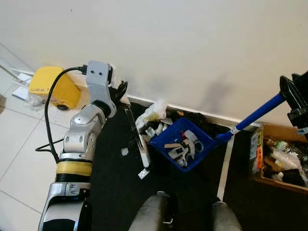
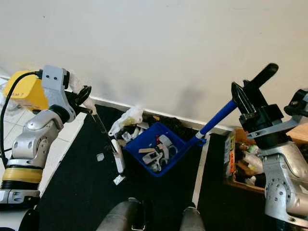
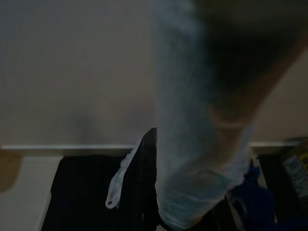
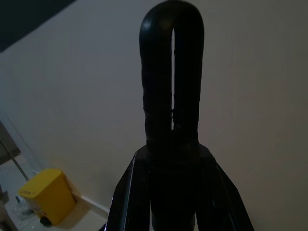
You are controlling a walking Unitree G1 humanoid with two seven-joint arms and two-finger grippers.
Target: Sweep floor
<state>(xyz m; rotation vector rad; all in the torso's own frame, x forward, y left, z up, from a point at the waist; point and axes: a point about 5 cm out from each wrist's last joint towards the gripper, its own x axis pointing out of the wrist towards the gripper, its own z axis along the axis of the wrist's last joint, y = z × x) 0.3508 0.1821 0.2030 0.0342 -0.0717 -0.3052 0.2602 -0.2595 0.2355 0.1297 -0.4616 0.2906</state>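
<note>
The right pincer (image 2: 248, 98) is closed round the black grip of the blue dustpan (image 2: 156, 149), which sits tilted on the black mat (image 2: 72, 187) near the wall, full of scraps. The left pincer (image 2: 83, 96) is clamped on the thin brush handle (image 2: 102, 126), its white head (image 2: 118, 161) just beside the pan. A yellow container (image 1: 50, 86) stands on the tiled floor (image 1: 19, 159).

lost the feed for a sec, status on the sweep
Left gripper shut on broom handle, head at the mat. Right gripper shut on blue dustpan handle, pan full of scraps. Loose scraps on mat; wooden crate close right.
</note>
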